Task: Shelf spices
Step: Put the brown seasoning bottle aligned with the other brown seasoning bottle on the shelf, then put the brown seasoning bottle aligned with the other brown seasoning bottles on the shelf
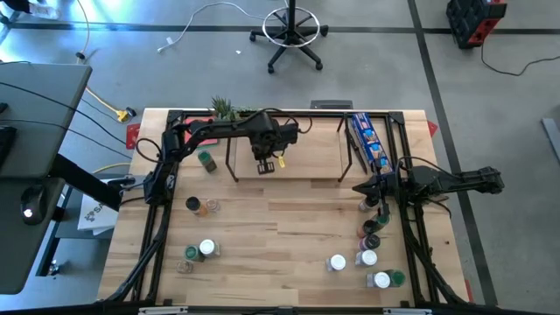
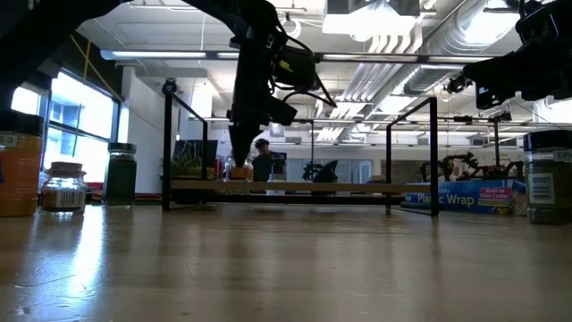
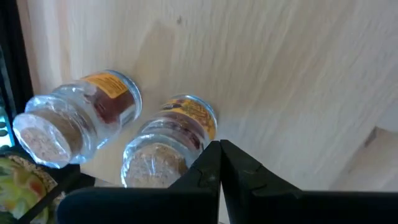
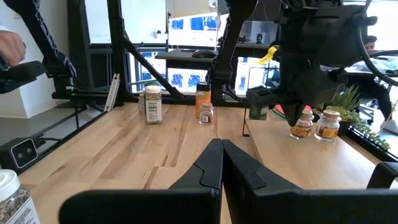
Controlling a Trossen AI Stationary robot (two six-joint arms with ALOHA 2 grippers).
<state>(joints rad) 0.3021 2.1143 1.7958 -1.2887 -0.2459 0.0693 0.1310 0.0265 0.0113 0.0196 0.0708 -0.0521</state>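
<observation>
Jars (image 3: 168, 146) are stood side by side on the shelf (image 1: 306, 153), freeing the surface (image 1: 280, 245), while the left hand (image 1: 265, 166) is closed empty just beside them and the right hand (image 1: 366, 188) is parked shut.

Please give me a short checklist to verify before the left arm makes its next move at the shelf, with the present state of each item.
1. Left gripper empty: ok, fingers shut with nothing between them.
2. Two cork-topped jars upright on the shelf: ok.
3. Left gripper clear of the nearer jar: cannot tell, they are very close.
4. Right gripper out of the way: ok, shut, waiting over the table's right side.
5. Jars left to shelve: not ok, several spices are on the table.
</observation>
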